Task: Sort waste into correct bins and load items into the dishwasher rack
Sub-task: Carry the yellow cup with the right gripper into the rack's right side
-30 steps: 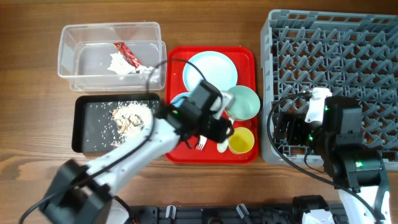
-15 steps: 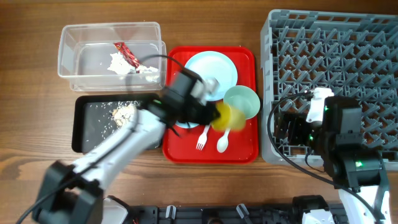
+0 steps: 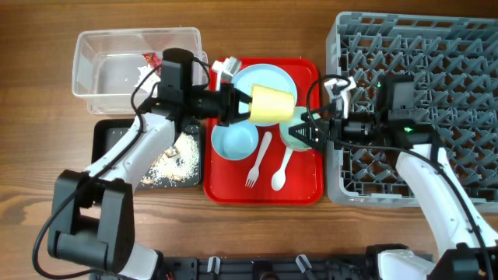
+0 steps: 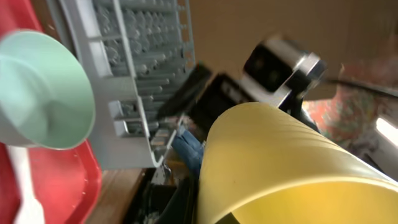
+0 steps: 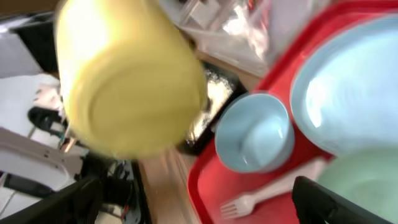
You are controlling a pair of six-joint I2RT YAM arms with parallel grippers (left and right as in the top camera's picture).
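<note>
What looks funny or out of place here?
The yellow cup is tipped on its side in the air, gripped by the left tool over the edge of the pale blue plate, instead of standing on the red tray.

No text, label, brand, number or sign can be read on anything here.

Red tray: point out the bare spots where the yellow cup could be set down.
Bare red tray floor shows in its two lower corners in the overhead view: one below the blue bowl, left of the fork; one right of the spoon, below the mint bowl. The middle, around the plate and held yellow cup, is crowded.
</note>
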